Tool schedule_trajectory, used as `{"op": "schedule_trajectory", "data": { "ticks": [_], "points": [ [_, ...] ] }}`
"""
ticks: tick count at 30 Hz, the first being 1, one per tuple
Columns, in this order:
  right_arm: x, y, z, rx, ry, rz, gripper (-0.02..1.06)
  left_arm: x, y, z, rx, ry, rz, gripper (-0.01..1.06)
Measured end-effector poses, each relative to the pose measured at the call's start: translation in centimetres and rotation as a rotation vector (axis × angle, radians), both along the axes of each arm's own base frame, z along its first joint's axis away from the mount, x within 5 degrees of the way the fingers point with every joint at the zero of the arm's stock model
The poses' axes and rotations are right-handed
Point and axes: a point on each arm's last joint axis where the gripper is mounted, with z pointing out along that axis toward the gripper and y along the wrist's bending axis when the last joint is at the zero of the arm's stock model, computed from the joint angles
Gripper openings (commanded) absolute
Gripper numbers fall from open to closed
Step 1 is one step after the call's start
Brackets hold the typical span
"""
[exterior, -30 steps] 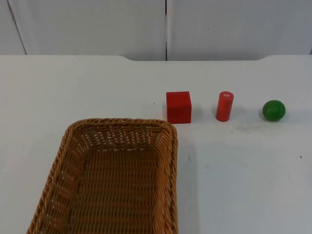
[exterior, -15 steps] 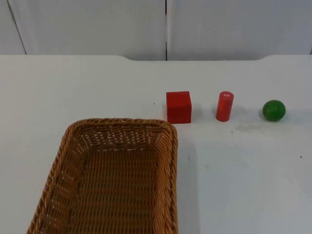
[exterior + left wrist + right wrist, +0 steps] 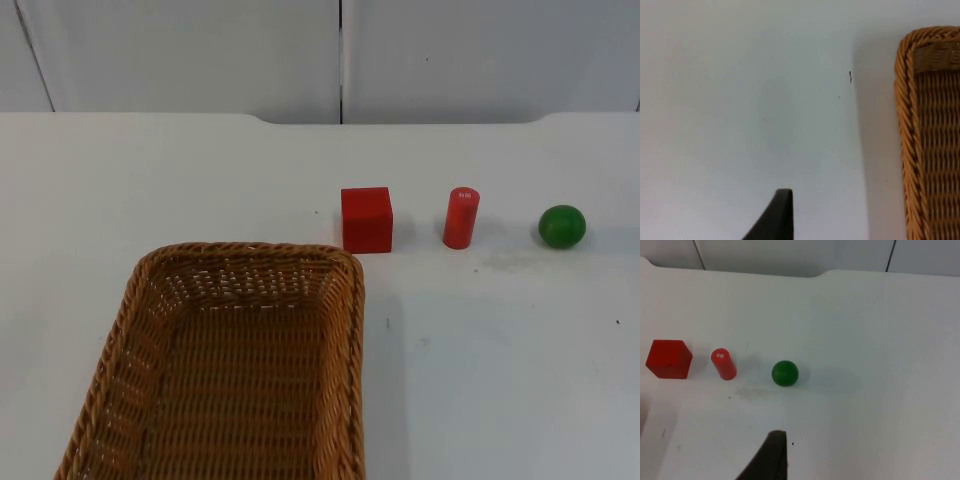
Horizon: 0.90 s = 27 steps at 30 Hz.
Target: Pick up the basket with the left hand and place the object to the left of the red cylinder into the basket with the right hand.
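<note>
A rectangular woven wicker basket of light-brown cane sits on the white bench at its near edge, toward the left, its open mouth up and nothing inside it. Beyond the basket's far right corner stands a red wooden cube, the object to the left of the red cylinder; it rests flat on the bench, just beside the basket's far rim but apart from it. The small upright red cylinder stands near the cube toward the right edge, and a green ball lies further along the same row. The left end effector hangs over bare bench just beside the basket's long left wall, holding nothing; one dark fingertip is visible, so I cannot tell whether it is open or closed. The right end effector hovers above the bench on the near side of the row, well apart from cube, cylinder and ball, also holding nothing, and again I cannot tell its opening. Neither step of the task looks begun. The risks ahead, as I judge them: the cane rim is thick and slanted, so a grip on too little of the wall could let the basket tilt or slip when lifted; and the cube stands close to both basket and cylinder, so a skewed approach could knock the cylinder over and send it rolling.
</note>
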Motion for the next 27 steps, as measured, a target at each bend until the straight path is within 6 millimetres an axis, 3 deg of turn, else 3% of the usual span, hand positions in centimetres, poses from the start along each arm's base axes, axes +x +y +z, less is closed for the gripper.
{"op": "schedule_trajectory", "data": {
  "ticks": [17,27],
  "points": [
    [0.1,0.0,0.1,-0.014,-0.012,0.014,1.05,6.0,-0.1,-8.8,-0.054,0.201,-0.035,1.05],
    [0.1,0.0,0.1,-0.013,-0.016,0.014,1.05,7.2,-1.1,-10.6,-0.159,0.228,-0.097,1.05]
  ]
}}
